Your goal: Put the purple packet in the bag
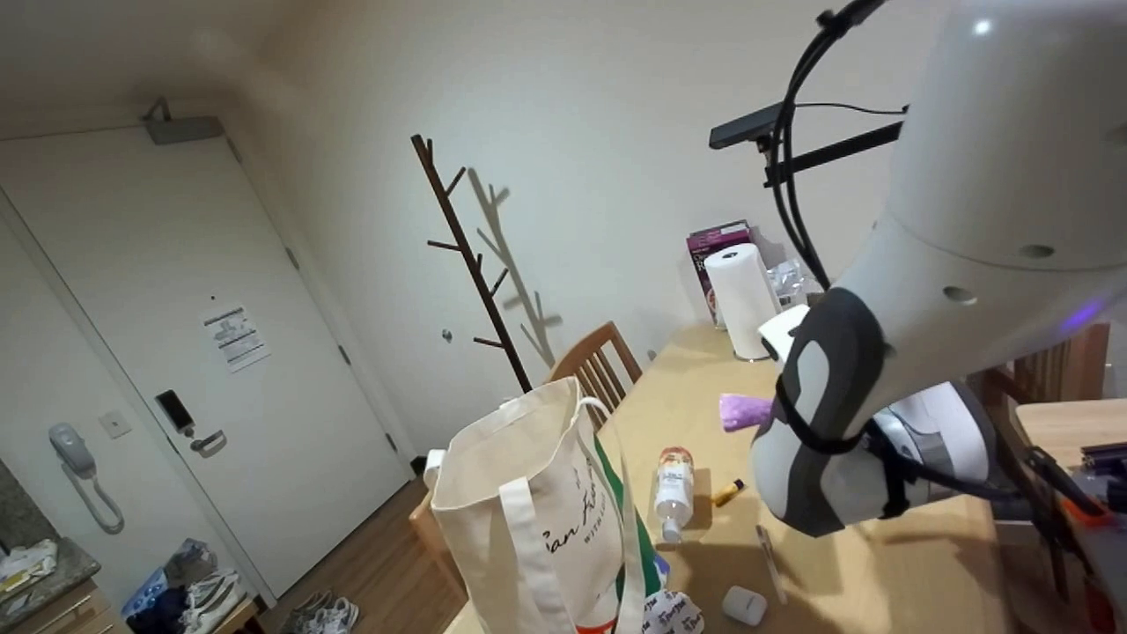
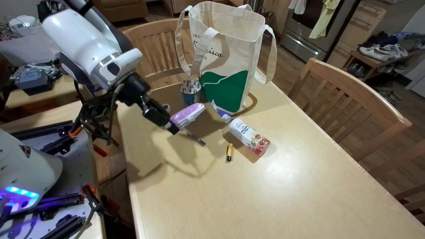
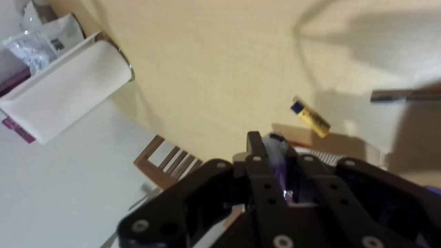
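The purple packet (image 2: pixel 187 114) is a small lavender pouch with a pale edge. My gripper (image 2: pixel 170 123) is shut on one end of it and holds it tilted above the table. In another exterior view the packet (image 1: pixel 744 412) sticks out past the arm, which hides the gripper. In the wrist view the packet (image 3: pixel 275 151) shows between the black fingers of the gripper (image 3: pixel 274 146). The cream bag (image 2: pixel 229 56) stands upright on the table with its top open and its handles out. It also shows in an exterior view (image 1: pixel 546 511). The packet is outside the bag, apart from it and lower than its rim.
A clear bottle (image 2: pixel 248 135) lies near the bag's foot, with a yellow tube (image 2: pixel 229 152) beside it. A lidded cup (image 2: pixel 190 91) stands against the bag's side. A pen (image 1: pixel 771 563) and a white case (image 1: pixel 744 606) lie nearby. A paper towel roll (image 1: pixel 742 299) stands farther off.
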Robot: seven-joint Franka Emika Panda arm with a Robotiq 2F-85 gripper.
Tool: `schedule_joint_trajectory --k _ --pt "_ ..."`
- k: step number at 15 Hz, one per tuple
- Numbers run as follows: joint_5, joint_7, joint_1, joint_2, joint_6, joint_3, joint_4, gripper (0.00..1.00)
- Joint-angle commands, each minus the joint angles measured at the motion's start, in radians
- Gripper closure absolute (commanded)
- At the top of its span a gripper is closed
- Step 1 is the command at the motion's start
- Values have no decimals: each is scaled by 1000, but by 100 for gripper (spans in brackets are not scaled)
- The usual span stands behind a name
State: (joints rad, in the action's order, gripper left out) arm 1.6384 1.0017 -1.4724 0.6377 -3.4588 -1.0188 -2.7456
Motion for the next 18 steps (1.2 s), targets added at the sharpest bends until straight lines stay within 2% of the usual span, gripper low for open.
schedule_joint_trajectory --k 1,2,3,5,7,8,9,13,15,17,18 --pt "-41 6 -271 93 0 -254 -38 97" --pt "-40 -9 -350 127 -1 -305 -53 97" --pt "-28 9 -222 43 -1 -230 -12 89" --pt "-28 9 -323 75 -1 -296 -27 89" --pt "-28 7 -347 99 0 -300 -34 89" --pt "-55 -2 -402 132 0 -346 -35 97" --pt "-74 16 -445 191 0 -390 -32 97" --pt "-208 76 -595 251 -2 -605 -25 97" --pt "-289 85 -621 284 -3 -684 0 97" --pt "-382 85 -585 284 -2 -733 53 97" --pt "-521 13 -556 308 32 -758 87 97"
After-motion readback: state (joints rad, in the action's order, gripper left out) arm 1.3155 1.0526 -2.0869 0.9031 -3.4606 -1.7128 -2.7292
